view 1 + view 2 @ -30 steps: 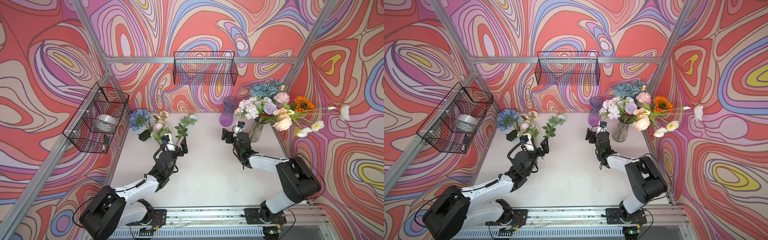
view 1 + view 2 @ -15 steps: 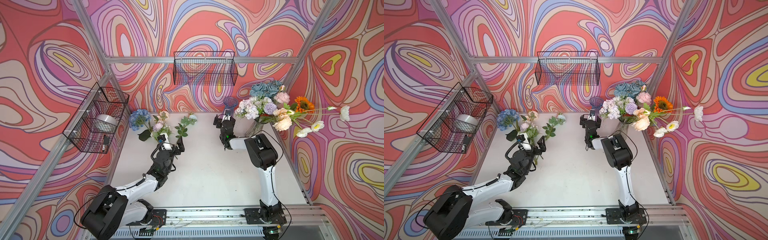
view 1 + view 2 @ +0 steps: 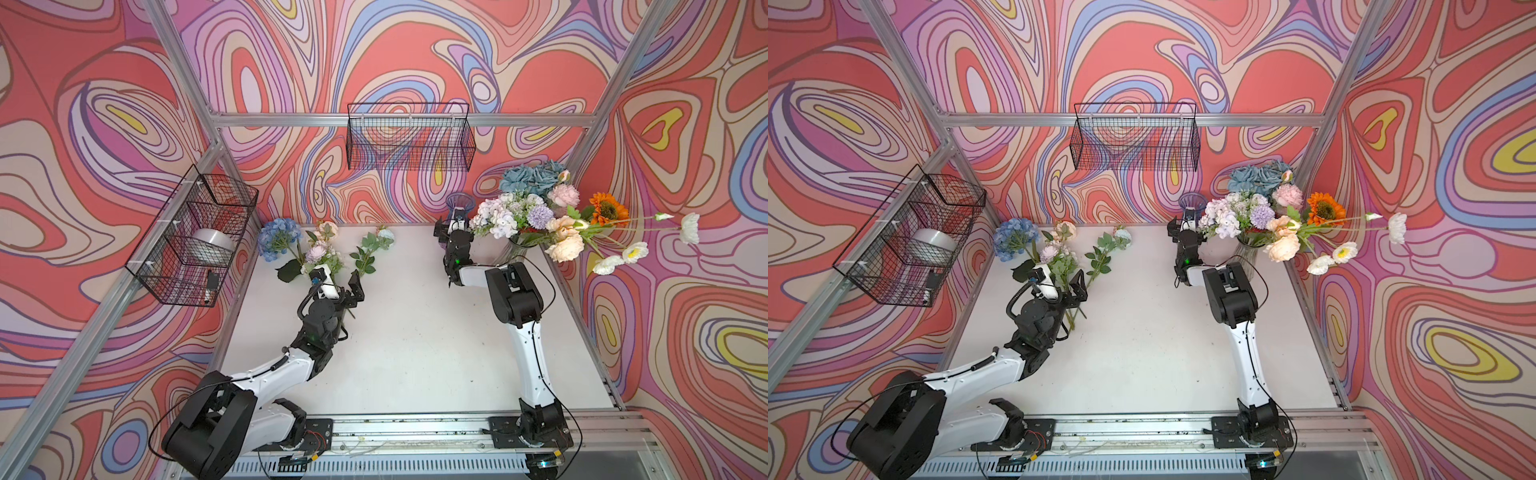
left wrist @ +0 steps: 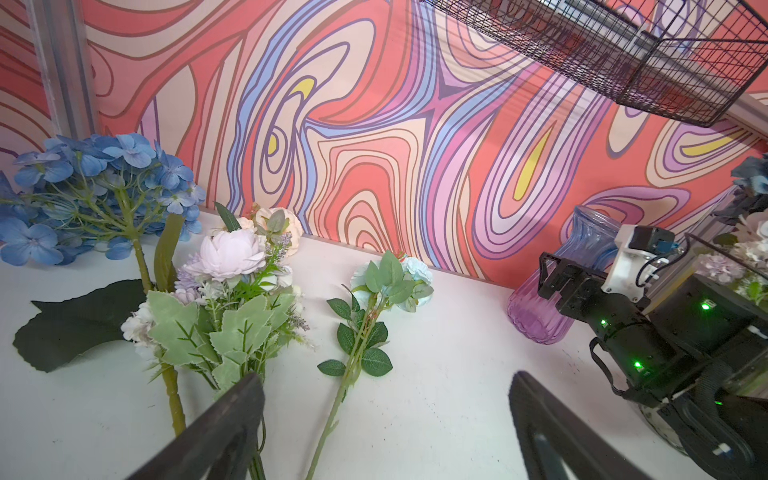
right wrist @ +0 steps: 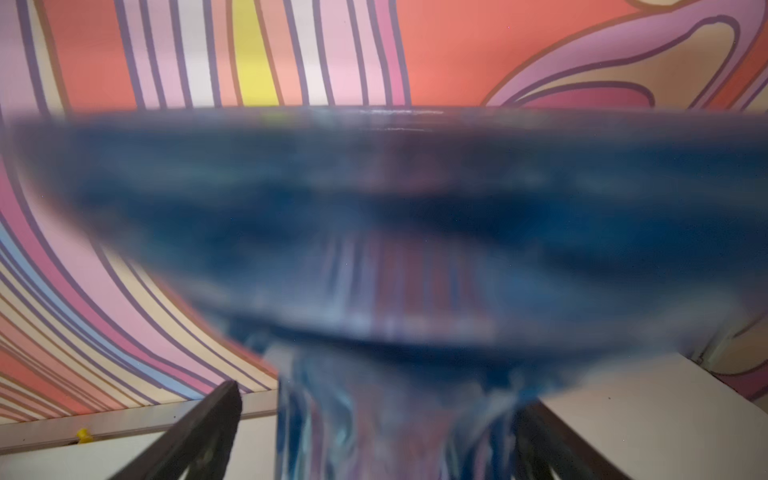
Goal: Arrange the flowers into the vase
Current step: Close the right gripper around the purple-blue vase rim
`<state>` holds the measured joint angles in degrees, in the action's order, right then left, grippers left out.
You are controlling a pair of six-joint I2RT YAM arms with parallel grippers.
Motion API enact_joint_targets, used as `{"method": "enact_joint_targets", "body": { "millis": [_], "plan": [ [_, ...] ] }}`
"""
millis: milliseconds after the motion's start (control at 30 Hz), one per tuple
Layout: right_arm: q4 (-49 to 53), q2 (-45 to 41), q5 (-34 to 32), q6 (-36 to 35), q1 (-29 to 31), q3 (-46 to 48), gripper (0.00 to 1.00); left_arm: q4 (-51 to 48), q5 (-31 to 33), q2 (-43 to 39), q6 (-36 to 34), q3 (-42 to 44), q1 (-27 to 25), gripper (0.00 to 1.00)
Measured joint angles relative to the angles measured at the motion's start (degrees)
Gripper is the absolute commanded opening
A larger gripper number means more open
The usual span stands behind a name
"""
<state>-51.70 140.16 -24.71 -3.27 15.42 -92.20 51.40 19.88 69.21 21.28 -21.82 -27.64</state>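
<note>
We judge the step in hand to be the right gripper's taking hold of the empty purple vase. A full bouquet (image 3: 536,212) already stands in the glass vase (image 3: 512,253) at the rear right. Three loose flowers (image 3: 320,253) lie on the table (image 3: 415,340) at the rear left: a blue cluster (image 4: 95,187), a lilac bunch (image 4: 228,257) and a pale blue spray (image 4: 374,291). The left gripper (image 4: 384,378) hovers over their stem ends with its jaws spread and nothing held; in the left wrist view the pale blue spray's stem runs between them. The right gripper (image 5: 378,399) stands at the empty purple vase (image 4: 536,307) near the middle of the rear edge, jaws spread on either side of its neck (whether either one touches the glass we cannot tell from the blurred close view). The next move calls for closing the right gripper on the purple vase's neck while the left gripper waits. The right gripper, we judge, must close on the neck to steady the purple vase before any stem goes in.
</note>
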Motion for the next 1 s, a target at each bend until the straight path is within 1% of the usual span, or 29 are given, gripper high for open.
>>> {"method": "enact_joint_targets", "body": {
  "millis": [133,233,267,300,333,400,500,600,700,800,867,1000],
  "plan": [
    [0.2,2.03,1.55,-0.79,-0.81,-4.11,0.97,0.04,-0.42,0.0,0.07,0.0,0.24,0.95],
    [0.68,3.1,2.73,-2.05,-1.62,-6.82,0.93,0.04,-0.44,0.0,0.31,0.0,0.33,0.95],
    [0.98,3.26,3.15,-2.45,-1.7,-7.45,0.89,0.02,-0.48,0.0,0.39,0.0,0.33,0.95],
    [1.36,3.43,3.63,-2.99,-1.92,-8.17,0.83,0.02,-0.5,0.0,0.42,0.0,0.33,0.95],
    [1.6,3.61,4.07,-3.43,-2.1,-8.87,0.74,0.02,-0.52,0.0,0.42,0.0,0.33,0.95],
    [1.99,3.76,4.81,-3.58,-2.29,-9.84,0.62,0.02,-0.52,-0.04,0.44,0.0,0.37,0.95],
    [2.16,3.76,5.77,-3.89,-2.25,-10.34,0.51,0.02,-0.52,-0.22,0.42,0.0,0.37,0.95],
    [2.03,3.76,6.71,-3.89,-2.23,-10.21,0.44,0.0,-0.46,-0.5,0.42,0.0,0.37,0.95],
    [0.59,3.08,7.37,-3.56,-2.27,-8.39,0.4,-0.02,-0.26,-0.9,0.39,0.0,0.39,0.95],
    [-0.81,0.26,8.09,-3.82,-1.84,-3.63,0.39,-0.02,0.17,-1.36,0.52,0.09,1.01,0.95],
    [-1.95,-2.4,8.22,-4.44,-1.01,0.63,0.39,-0.11,0.15,-1.7,1.64,0.44,2.29,0.95],
    [-3.76,-8.7,8.61,-5.44,2.25,10.56,0.39,-0.24,-0.52,-2.08,5.68,2.14,6.67,0.95]
  ]
}}
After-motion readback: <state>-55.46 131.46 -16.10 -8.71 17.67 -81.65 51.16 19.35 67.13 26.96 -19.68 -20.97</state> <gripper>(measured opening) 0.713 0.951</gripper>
